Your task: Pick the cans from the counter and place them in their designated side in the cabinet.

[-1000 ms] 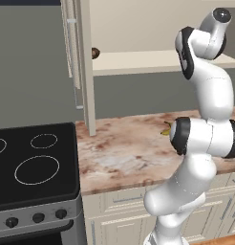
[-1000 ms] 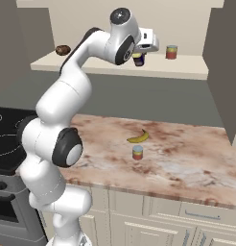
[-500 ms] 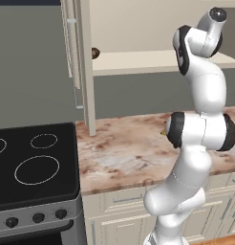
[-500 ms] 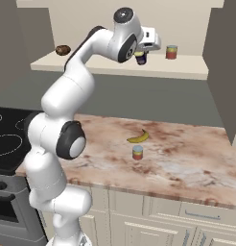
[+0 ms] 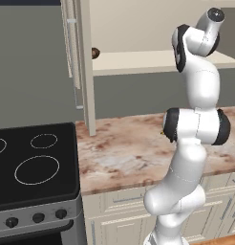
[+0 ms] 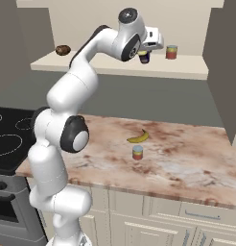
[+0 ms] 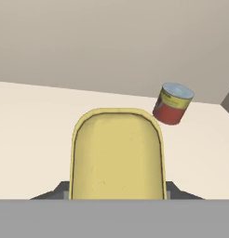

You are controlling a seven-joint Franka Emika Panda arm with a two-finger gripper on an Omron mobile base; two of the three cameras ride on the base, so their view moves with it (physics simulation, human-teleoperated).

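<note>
The tabletop [image 6: 187,158] looks like polished marble, mottled pink-brown and white with a soft sheen, while the cabinet [image 6: 120,69] shelf is plain matt cream, smooth like painted wood, and so are the drawer fronts [image 6: 139,211] under the tabletop. The stove top [image 5: 33,162] is glossy black, glass-like, with thin white rings, and its front strip looks like brushed grey metal. The can in the tool [image 6: 144,56] shows a matt yellow lid-like end with a raised rim up close, the red can [image 7: 172,104] has a dull metal-looking lid, and the robot arm [image 6: 76,91] is smooth, slightly shiny white plastic.
</note>
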